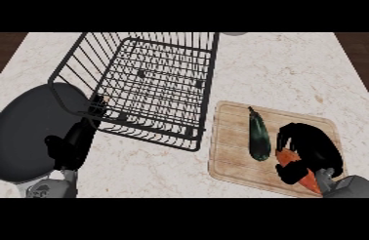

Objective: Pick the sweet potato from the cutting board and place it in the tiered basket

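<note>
An orange sweet potato (294,162) lies on the wooden cutting board (231,151) at the lower right. My right hand (314,146) is curled over it, fingers and thumb wrapped round its upper part, so only its middle and lower tip show. The black wire tiered basket (155,83) stands at the upper left of the counter. My left hand (72,146) rests with relaxed fingers at the lower left, in front of the basket's near corner.
A dark green eggplant (258,135) lies on the board just left of my right hand. A large dark round plate (29,131) sits at the left, under my left hand. A pale object (234,33) peeks in at the counter's far edge.
</note>
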You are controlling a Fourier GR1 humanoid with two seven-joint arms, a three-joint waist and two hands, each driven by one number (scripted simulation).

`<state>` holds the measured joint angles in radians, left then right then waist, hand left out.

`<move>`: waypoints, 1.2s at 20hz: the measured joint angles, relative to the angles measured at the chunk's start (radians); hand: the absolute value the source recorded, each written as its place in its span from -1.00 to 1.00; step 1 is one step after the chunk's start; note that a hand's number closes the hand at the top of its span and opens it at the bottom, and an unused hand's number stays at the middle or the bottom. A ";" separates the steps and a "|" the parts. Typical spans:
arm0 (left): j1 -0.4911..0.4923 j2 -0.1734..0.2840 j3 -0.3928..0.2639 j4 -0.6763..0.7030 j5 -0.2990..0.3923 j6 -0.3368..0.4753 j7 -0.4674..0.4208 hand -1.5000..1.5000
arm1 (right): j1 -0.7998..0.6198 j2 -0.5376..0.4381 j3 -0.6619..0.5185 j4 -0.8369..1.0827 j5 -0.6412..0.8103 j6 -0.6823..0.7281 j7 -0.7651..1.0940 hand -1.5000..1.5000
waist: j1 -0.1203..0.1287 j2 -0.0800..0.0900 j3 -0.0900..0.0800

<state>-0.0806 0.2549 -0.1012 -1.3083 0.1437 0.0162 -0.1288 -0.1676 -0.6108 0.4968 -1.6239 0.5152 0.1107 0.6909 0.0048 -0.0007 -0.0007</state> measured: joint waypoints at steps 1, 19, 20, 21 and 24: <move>-0.003 0.002 0.003 0.005 -0.001 -0.005 -0.003 0.00 | 0.014 -0.004 -0.003 -0.014 0.017 -0.009 0.002 1.00 | -0.002 -0.001 0.000; 0.011 -0.007 0.023 -0.010 -0.007 -0.022 0.019 0.00 | 0.086 0.030 -0.184 -0.511 0.037 -0.199 0.094 1.00 | -0.011 -0.004 -0.001; 0.009 -0.008 0.023 -0.011 -0.005 -0.026 0.021 0.00 | 0.055 0.035 -0.186 -0.548 0.035 -0.182 0.128 1.00 | -0.009 -0.003 -0.002; 0.007 -0.010 0.021 -0.013 -0.012 -0.019 0.028 0.00 | 0.028 0.046 -0.188 -0.567 0.029 -0.172 0.148 1.00 | -0.005 -0.002 -0.002; -0.003 -0.020 0.022 -0.008 -0.019 -0.013 0.031 0.00 | -0.086 0.077 -0.188 -0.606 0.009 -0.113 0.248 1.00 | 0.003 -0.001 -0.002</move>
<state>-0.0833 0.2352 -0.0796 -1.3165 0.1248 0.0032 -0.0977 -0.2536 -0.5342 0.3086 -2.2298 0.5245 -0.0020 0.9384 0.0080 -0.0019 -0.0026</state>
